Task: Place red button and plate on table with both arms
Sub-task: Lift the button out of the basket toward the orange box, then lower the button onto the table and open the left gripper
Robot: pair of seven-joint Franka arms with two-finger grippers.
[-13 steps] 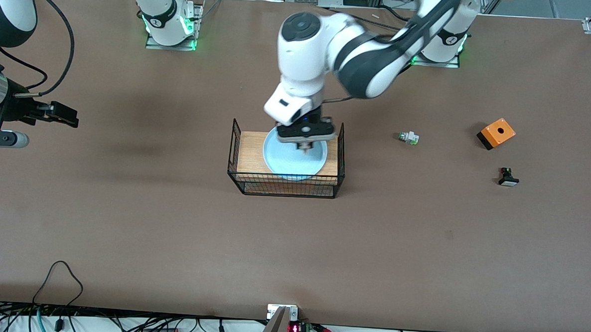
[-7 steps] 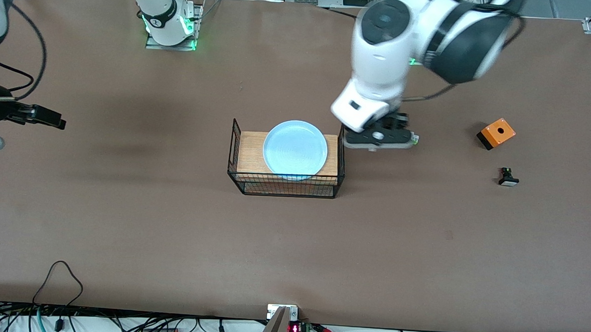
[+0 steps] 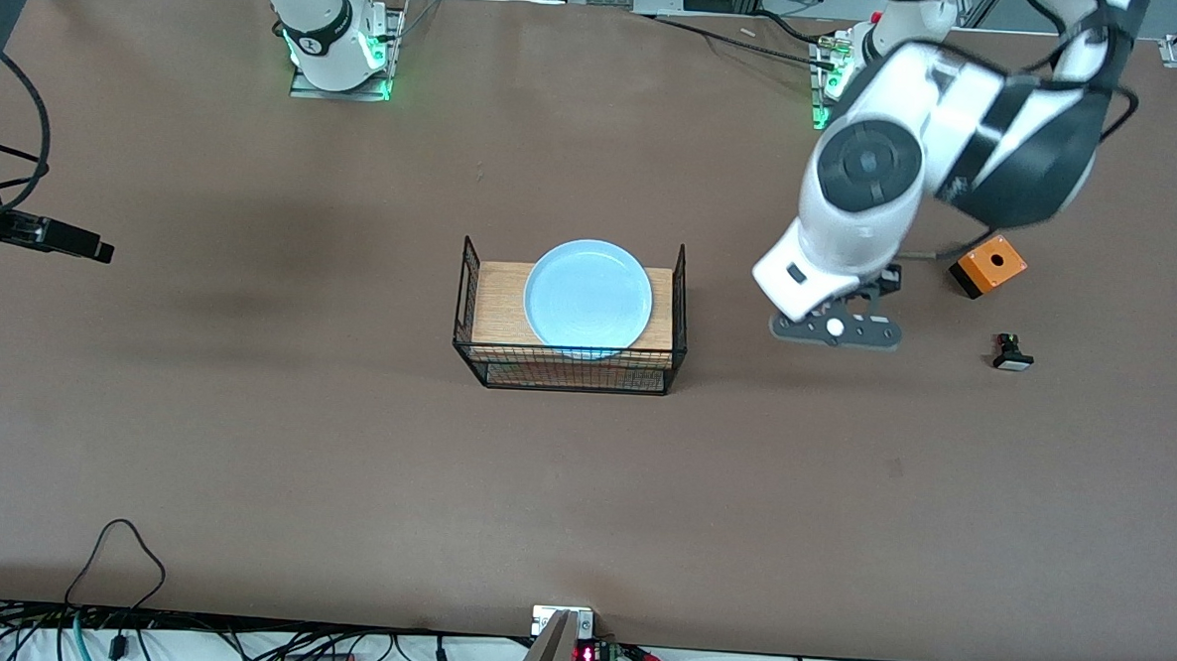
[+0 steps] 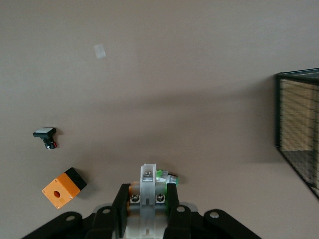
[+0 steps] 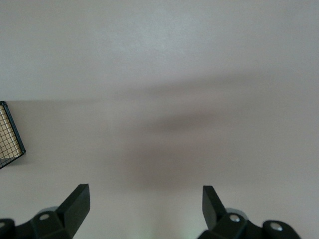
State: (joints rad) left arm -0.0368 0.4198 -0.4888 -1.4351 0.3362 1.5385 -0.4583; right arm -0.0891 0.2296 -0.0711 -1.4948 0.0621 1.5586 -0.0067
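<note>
The pale blue plate (image 3: 588,298) lies on the wooden-topped wire rack (image 3: 495,302) in the middle of the brown table (image 3: 344,459). My left gripper (image 3: 835,328) hangs over bare table between the rack and the orange box, shut on the red button (image 4: 149,185). Only the button's whitish body with its screws shows between the jaws of the left gripper (image 4: 148,193); the cap is hidden. My right gripper (image 3: 85,248) waits over the table toward the right arm's end. In its wrist view the right gripper (image 5: 144,191) is open with nothing in it.
A green-capped switch (image 4: 168,177) lies on the table just past the held button. An orange box (image 3: 989,266) and a black switch with a white cap (image 3: 1012,353) sit toward the left arm's end. The rack's wire side (image 4: 299,134) shows in the left wrist view.
The left arm has swung from above the plate toward the left arm's end, carrying the button, and the plate now lies bare. The right gripper has drawn back toward the table's end.
</note>
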